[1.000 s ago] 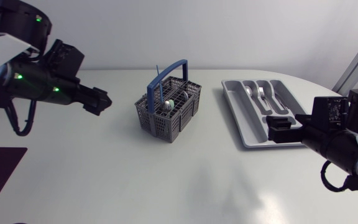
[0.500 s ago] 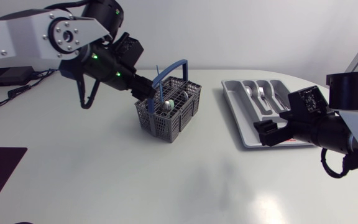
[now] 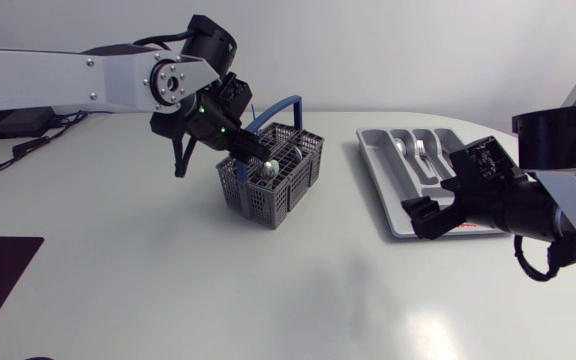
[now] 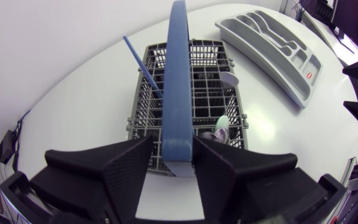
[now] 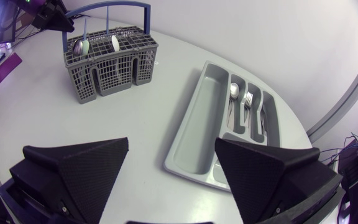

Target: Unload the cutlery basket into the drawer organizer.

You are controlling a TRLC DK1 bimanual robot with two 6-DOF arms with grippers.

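Nearest is the right end effector [image 5: 172,142]. Its fingers are wide apart and hold nothing. It hangs low over the tabletop [image 3: 168,280], just before the near end of the organizer [image 3: 380,170]. I think it waits there so it is close when a piece must go into a slot.

The organizer lies flat at the right side, with its long slots running away from this arm. A spoon [image 3: 400,147] and a fork [image 3: 420,150] already lie in the far slots, each in its own compartment, so some sorting seems done.

Further to the left, well apart from the organizer, stands the basket [image 3: 268,190], upright on the tabletop. Three spoon heads [image 5: 86,45] stick up out of it, and a thin blue stick [image 4: 138,59] leans in one corner, so it is not yet unloaded.

Farthest is the left end effector [image 4: 173,140], above the basket. Its fingers are at a narrow opening, one at each side of the blue handle [image 3: 278,105]. A small gap shows at one side, so I judge it is not closed on the handle. Probably it will hold the basket steady, or it will go past the handle down to the cutlery.
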